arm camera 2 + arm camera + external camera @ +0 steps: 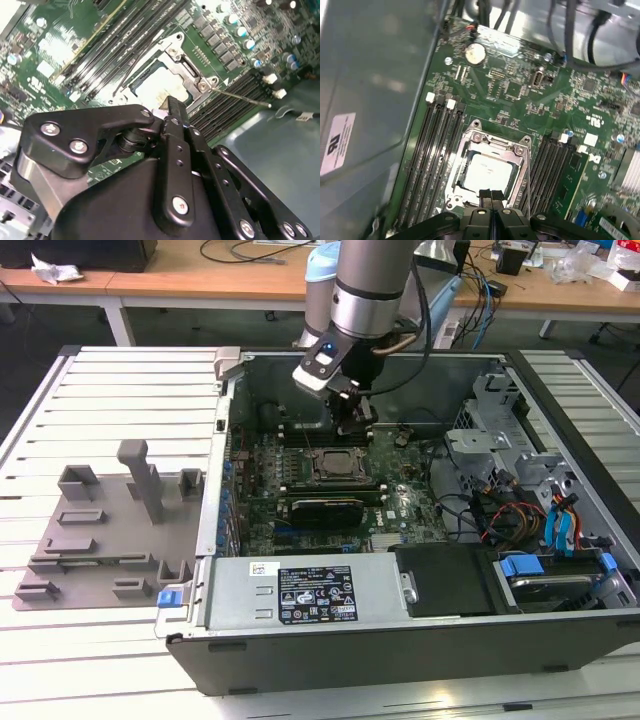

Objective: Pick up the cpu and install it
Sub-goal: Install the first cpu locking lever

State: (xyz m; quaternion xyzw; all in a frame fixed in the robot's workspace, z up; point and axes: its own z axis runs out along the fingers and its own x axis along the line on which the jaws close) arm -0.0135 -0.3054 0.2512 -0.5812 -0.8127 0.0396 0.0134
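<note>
Arm (370, 285) downward, fingers (484, 197) together.

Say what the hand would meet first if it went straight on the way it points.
Probably the cpu, which sits in the socket directly ahead of the hand. The socket's near edge could come first instead, as depth is unclear in both wrist views.

I see the cpu (487, 172) lying flat in the socket (492, 141), small and square, silvery-white top facing up, the socket closing round all its edges.
</note>
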